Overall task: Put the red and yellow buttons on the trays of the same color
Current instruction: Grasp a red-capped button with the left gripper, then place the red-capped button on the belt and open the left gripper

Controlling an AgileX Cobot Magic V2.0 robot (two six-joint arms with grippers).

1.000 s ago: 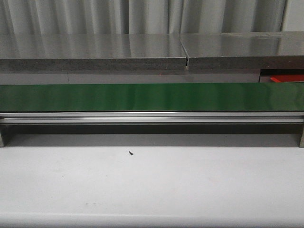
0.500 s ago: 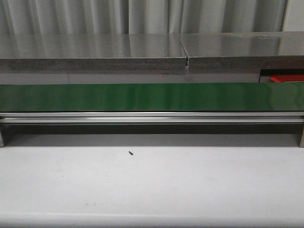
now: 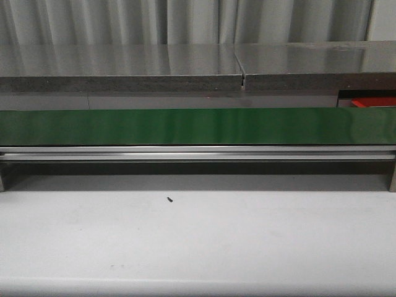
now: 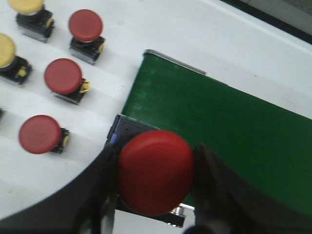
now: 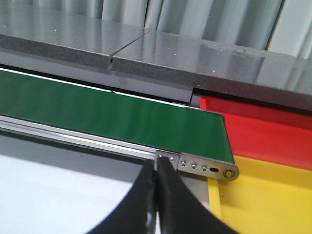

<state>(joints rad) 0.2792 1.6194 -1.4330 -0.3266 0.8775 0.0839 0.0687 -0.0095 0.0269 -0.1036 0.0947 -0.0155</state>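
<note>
The left gripper [image 4: 155, 195] is clenched on 1 red button [image 4: 155, 170]; its 2 dark fingers [image 4: 103, 190] press opposite sides of the button's cap, leaving the black base clear below. The held button hangs just over the near end of the green conveyor belt [image 4: 234, 131], which suggests the belt is the release point and will carry the button onward. Beside that end of the belt, on the white table [image 4: 204, 34], wait 3 more red buttons [image 4: 63, 75] and 2 yellow buttons [image 4: 6, 48], all upright on their bases and set apart from each other so that each can be gripped singly.

The right gripper [image 5: 157, 204] has its fingers pressed together on nothing. It hovers beside the other end of the belt, near the roller bracket [image 5: 207, 168]. The red tray [image 5: 263, 131] and yellow tray [image 5: 273, 195] lie just past this end, within reach for sorting arrivals. In the front view the belt carries no button.
</note>
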